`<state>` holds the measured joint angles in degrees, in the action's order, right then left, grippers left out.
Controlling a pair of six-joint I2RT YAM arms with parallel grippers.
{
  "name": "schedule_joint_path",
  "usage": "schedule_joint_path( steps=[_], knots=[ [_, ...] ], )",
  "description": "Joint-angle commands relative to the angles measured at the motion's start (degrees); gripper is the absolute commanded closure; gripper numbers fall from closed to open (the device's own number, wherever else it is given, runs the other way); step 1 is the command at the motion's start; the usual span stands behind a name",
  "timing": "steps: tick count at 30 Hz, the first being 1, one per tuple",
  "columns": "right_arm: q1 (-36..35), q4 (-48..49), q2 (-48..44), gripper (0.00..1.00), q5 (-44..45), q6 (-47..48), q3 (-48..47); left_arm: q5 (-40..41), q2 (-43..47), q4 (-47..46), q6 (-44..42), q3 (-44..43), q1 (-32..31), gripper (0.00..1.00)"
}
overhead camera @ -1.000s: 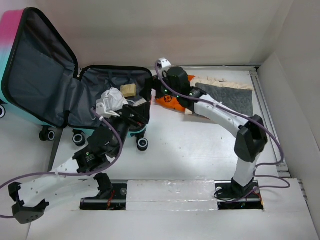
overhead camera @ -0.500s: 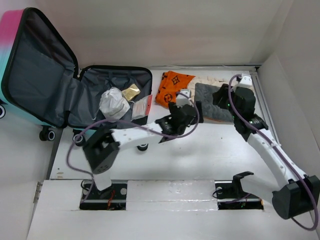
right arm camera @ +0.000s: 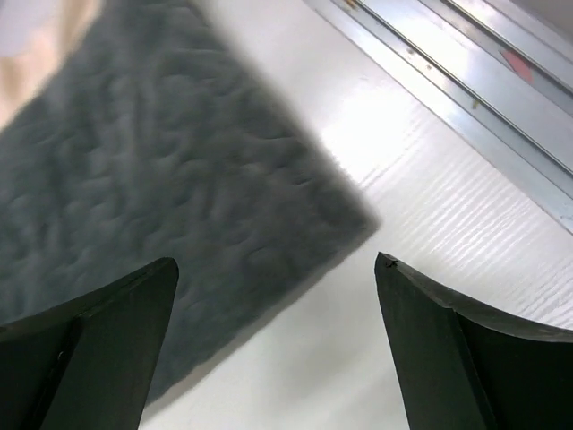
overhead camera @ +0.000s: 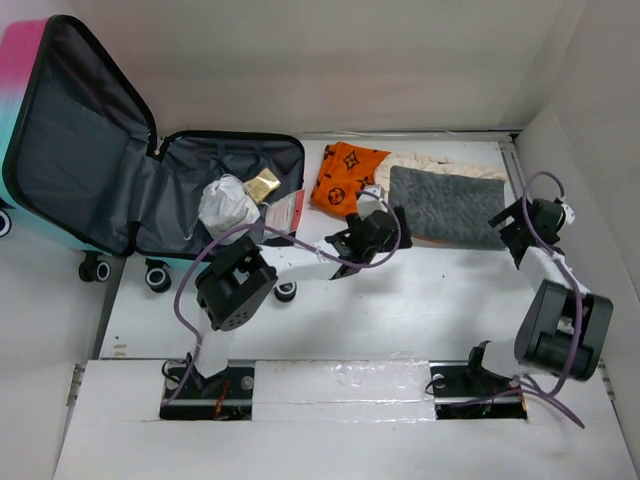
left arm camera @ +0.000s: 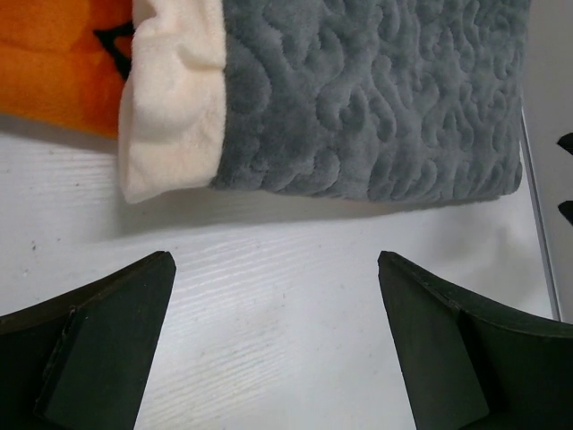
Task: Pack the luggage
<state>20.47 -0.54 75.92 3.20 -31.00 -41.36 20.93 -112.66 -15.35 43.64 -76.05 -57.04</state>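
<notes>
The white desk [overhead camera: 420, 300] carries the luggage [overhead camera: 90, 150] at its far left, lying open with the dark grey lining showing and the pink-to-teal lid swung out to the left. To its right, near the far edge, a grey plush blanket [overhead camera: 445, 205] lies over a cream cloth [left arm camera: 170, 125], with an orange printed cloth [overhead camera: 343, 175] just beside them. The left gripper [left arm camera: 273, 269] hovers over bare desk just short of the blanket's near edge, fingers spread and empty. The right gripper [right arm camera: 276, 264] hangs at the blanket's right corner, likewise spread. A crumpled white bundle [overhead camera: 228, 205] and a gold packet [overhead camera: 264, 185] sit in the luggage's lower half.
</notes>
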Motion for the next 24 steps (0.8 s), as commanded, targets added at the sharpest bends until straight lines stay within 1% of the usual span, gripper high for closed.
schedule_joint_path(
  steps=[1, 2, 3, 5, 7, 8, 9, 10, 12, 13, 15, 17, 20, 21, 23, 24],
  knots=[
    [2.5, 6.3, 6.5, 0.09, -5.0, -3.0, -1.8, -0.3, 5.9, -4.9, 0.6, 4.1, -0.3, 0.07],
    [2.5, 6.3, 6.5, 0.09, -5.0, -3.0, -1.8, -0.3, 5.9, -4.9, 0.6, 4.1, -0.3, 0.07],
    [3.2, 6.3, 9.7, 0.16, -5.0, -3.0, -2.7, -1.0, 5.9, -4.9, 0.6, 4.9, -0.3, 0.07],
    [3.7, 6.3, 12.7, 0.18, -7.0, -3.0, -4.1, -1.6, 6.4, -6.1, 0.6, 5.7, -0.3, 0.07],
    [3.7, 6.3, 16.0, 0.31, -8.8, -1.9, -4.6, -2.2, 7.1, -6.6, 0.6, 7.2, -0.3, 0.07],
    [3.7, 6.3, 16.0, 0.34, -9.6, -1.9, -5.5, -2.2, 8.4, -7.5, 0.6, 7.9, -0.3, 0.07],
    [4.2, 6.3, 16.0, 0.40, -9.6, -1.9, -5.5, -2.2, 8.4, -8.0, 0.6, 8.6, -0.3, 0.07],
    [4.2, 6.3, 16.5, 0.52, -9.6, -1.9, -6.0, -2.2, 9.3, -8.0, 0.6, 9.9, -0.3, 0.07],
    [4.2, 5.5, 17.2, 0.67, -10.4, -1.9, -7.5, -1.7, 9.9, -8.8, 0.0, 10.5, -0.3, 0.07],
    [4.2, 4.9, 18.0, 0.80, -10.4, -1.9, -8.1, -1.7, 9.9, -8.8, 0.0, 10.5, -0.3, 0.07],
    [4.8, 2.3, 18.7, 0.98, -10.4, -1.3, -9.3, -1.7, 9.9, -8.3, 0.0, 10.5, -0.3, 0.07],
    [4.8, 1.5, 17.6, 1.00, -11.2, -1.3, -9.3, -1.7, 9.9, -8.3, 0.0, 11.2, 0.3, 0.07],
    [4.8, 1.5, 13.0, 1.00, -13.8, -0.3, -3.2, -1.7, 10.4, -9.1, 0.0, 11.7, 0.3, 0.07],
    [4.8, 1.5, 8.9, 1.00, -14.6, 0.4, -1.5, -1.7, 10.4, -9.1, 0.0, 11.7, 0.3, 0.07],
    [4.8, 0.0, 4.2, 1.00, -17.1, 1.1, 3.5, 0.3, 11.0, -7.8, 0.0, 11.7, 0.3, 0.07],
    [4.8, -1.0, -0.6, 1.00, -18.2, 1.1, 5.0, 1.0, 11.0, -7.2, 0.0, 11.7, 0.3, 0.07]
  ],
)
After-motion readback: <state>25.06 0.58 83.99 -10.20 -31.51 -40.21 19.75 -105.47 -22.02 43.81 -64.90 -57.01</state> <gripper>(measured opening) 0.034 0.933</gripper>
